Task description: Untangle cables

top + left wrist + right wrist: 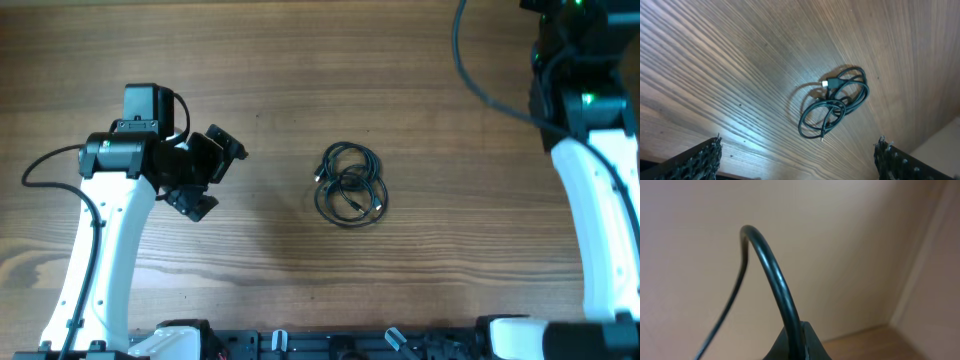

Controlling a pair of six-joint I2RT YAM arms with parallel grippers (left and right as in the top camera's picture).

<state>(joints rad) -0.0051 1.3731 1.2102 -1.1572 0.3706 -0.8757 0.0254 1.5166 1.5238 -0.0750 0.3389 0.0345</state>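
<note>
Cables lie as one small looped black tangle on the wooden table [300, 60], right of centre. The tangle also shows in the left wrist view [838, 101], with a small pale plug end on its upper left. My left gripper [218, 178] is open and empty, well left of the tangle and pointing toward it; its two fingers sit in the bottom corners of the left wrist view [797, 167]. My right gripper [802, 345] shows only as a dark peaked shape, its fingers together, facing a beige wall, far from the tangle.
The right arm [590, 150] stands along the right edge, and its thick black wire [480, 85] loops over the table's top right corner. A cable held in the right gripper arches across the right wrist view. The robot base rail [320, 345] runs along the front edge.
</note>
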